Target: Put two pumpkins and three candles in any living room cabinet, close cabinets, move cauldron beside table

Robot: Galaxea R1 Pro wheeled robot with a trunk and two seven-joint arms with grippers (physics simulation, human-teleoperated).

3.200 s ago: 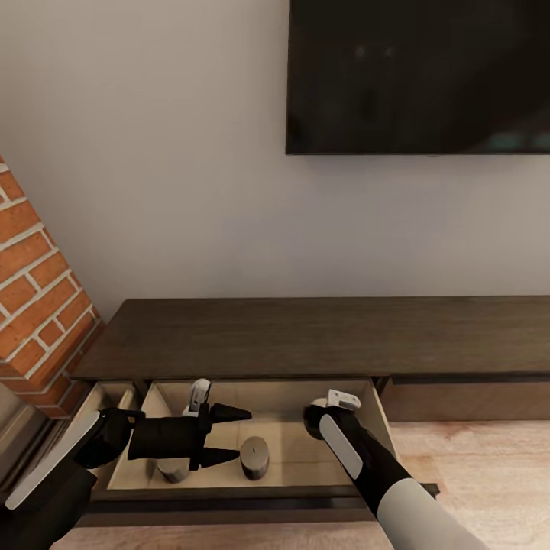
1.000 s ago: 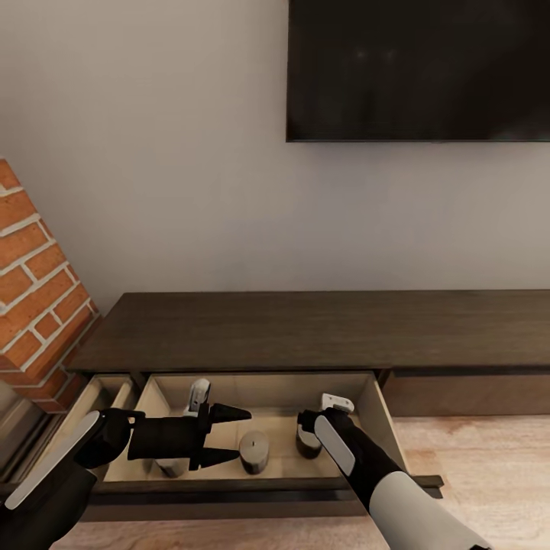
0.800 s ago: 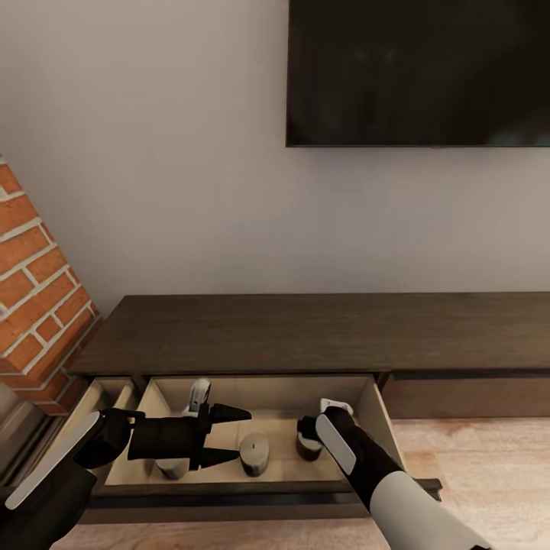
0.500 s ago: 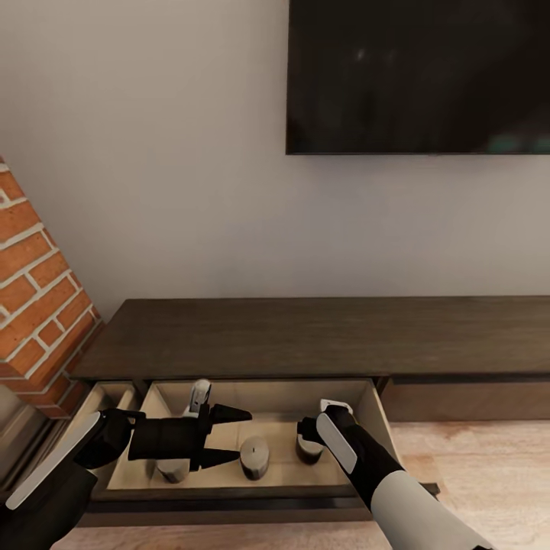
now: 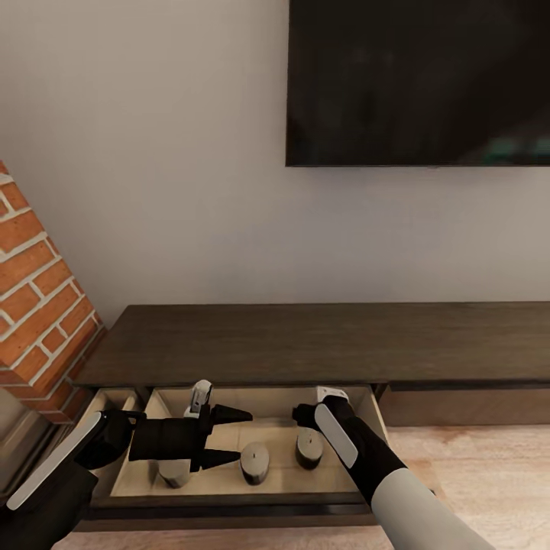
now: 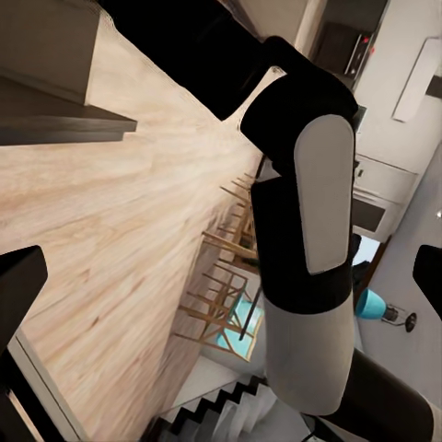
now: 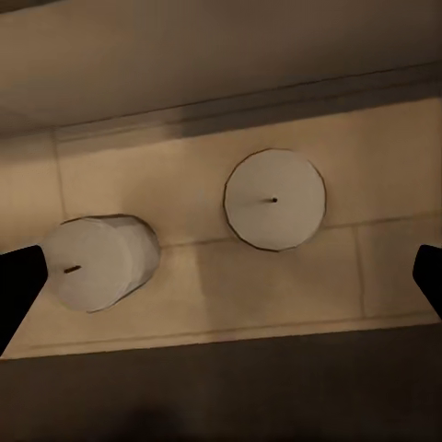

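1. Head view: the long low dark-brown wood cabinet stands against a pale wall under a black wall-mounted screen, with a red brick column at the left. Its pale beige drawer is pulled out over the light wood floor. Three short beige-brown candles stand upright in it, apart from one another: one partly behind the left gripper, one in the middle, one just beside the right arm. The left gripper's black fingers are spread wide and hold nothing. The right gripper hangs above the drawer's back part.
2. Left wrist view: the robot's own black-and-white arm, wood floor, and far-off chairs.
3. Right wrist view: two candles on the drawer floor, apart; the black fingertips sit at the frame's edges, spread wide, empty.
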